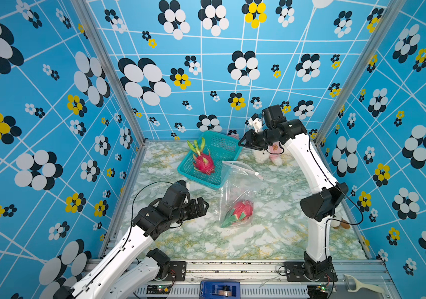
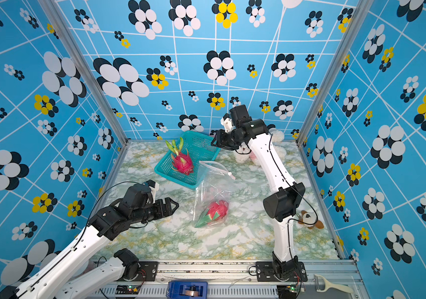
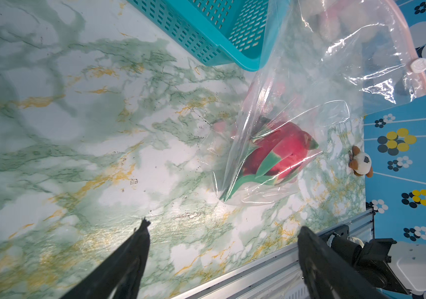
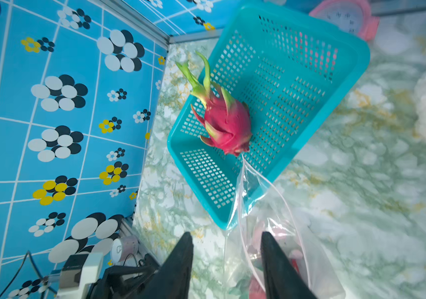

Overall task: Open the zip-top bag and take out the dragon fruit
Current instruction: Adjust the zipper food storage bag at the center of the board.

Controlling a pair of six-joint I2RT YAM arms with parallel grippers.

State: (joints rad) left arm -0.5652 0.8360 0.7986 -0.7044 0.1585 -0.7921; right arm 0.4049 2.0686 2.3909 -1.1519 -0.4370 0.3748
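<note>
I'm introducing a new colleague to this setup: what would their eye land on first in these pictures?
The loud blue walls with black, white and yellow flowers hit first, on three sides of the marbled table. Next comes a pink dragon fruit inside a clear bag mid-table, and a second dragon fruit lying in a teal basket farther back.

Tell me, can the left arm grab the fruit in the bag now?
Probably not the fruit itself. The left fingers are open with bare table before them, but the bag wraps the fruit, and its mouth points away toward the basket.
</note>
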